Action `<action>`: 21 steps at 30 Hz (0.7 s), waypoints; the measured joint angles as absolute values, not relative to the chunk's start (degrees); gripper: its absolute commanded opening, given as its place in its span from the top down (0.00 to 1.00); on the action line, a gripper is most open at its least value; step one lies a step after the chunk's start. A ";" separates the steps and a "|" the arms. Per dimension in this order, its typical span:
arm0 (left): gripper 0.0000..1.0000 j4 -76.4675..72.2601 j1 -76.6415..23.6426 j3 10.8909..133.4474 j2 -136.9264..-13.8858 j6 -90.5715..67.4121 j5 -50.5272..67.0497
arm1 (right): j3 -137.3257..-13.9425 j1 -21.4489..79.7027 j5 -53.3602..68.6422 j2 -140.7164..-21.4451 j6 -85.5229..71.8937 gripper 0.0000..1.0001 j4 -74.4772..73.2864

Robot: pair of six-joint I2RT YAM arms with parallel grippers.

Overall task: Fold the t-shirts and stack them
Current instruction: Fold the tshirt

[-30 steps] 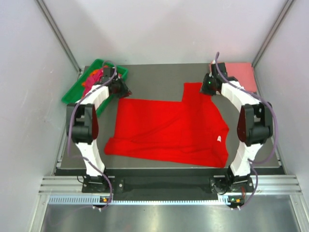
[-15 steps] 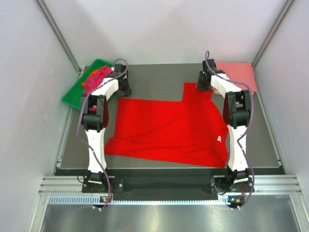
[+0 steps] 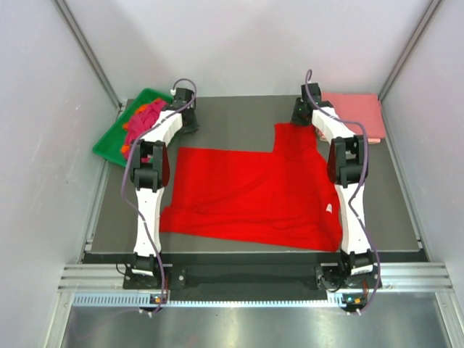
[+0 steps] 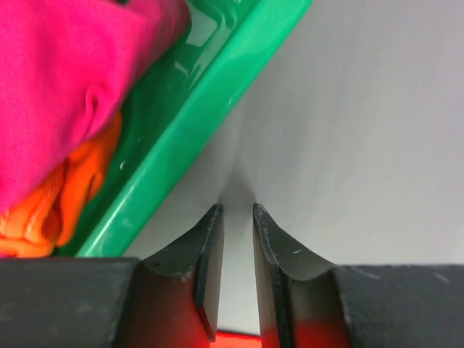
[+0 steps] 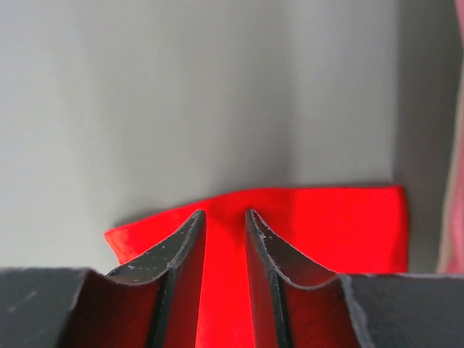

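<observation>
The jaws of the left gripper (image 4: 237, 210) stand a narrow slit apart with nothing between their tips, only grey surface beyond them. The right gripper (image 5: 225, 214) shows a similar slit with red cloth filling it. I cannot tell whether that cloth is pinched or merely lies underneath.

The red t-shirt (image 3: 254, 196) is spread flat across the middle of the frame in the top view. Its white neck label (image 3: 330, 209) is toward the lower right and one sleeve (image 3: 297, 138) juts toward the top. The right fingers sit over that sleeve, close to its upper edge. The left fingers have gone past the shirt's upper-left corner, beside the green tray (image 3: 109, 141).

Over the last second both arms have stretched out toward the top of the frame, while the shirt's outline has hardly shifted. I take that to mean no fold has begun, and that the grippers are being placed along the shirt's upper edge.

A salmon pink t-shirt (image 3: 355, 109) lies folded at the upper right of the table (image 3: 232, 116). A magenta t-shirt (image 4: 58, 87) and an orange t-shirt (image 4: 80, 181) sit crumpled in the tray, so most of the stacking seems left to do.
</observation>
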State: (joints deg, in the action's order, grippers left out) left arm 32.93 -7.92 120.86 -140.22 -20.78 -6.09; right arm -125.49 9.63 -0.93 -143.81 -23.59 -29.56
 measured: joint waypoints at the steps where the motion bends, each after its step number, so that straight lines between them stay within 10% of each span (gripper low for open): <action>1: 0.72 33.28 -7.92 121.82 -140.66 -20.53 -6.11 | -125.82 9.61 -0.49 -144.11 -23.66 0.71 -28.88; 11: 0.70 36.67 -8.43 119.57 -135.17 -18.35 -3.64 | -131.76 9.58 5.30 -147.83 -23.64 0.68 -25.63; 21: 0.72 37.23 -13.87 106.50 -124.66 -17.12 1.78 | -111.20 9.58 5.48 -123.90 -23.53 0.66 -26.24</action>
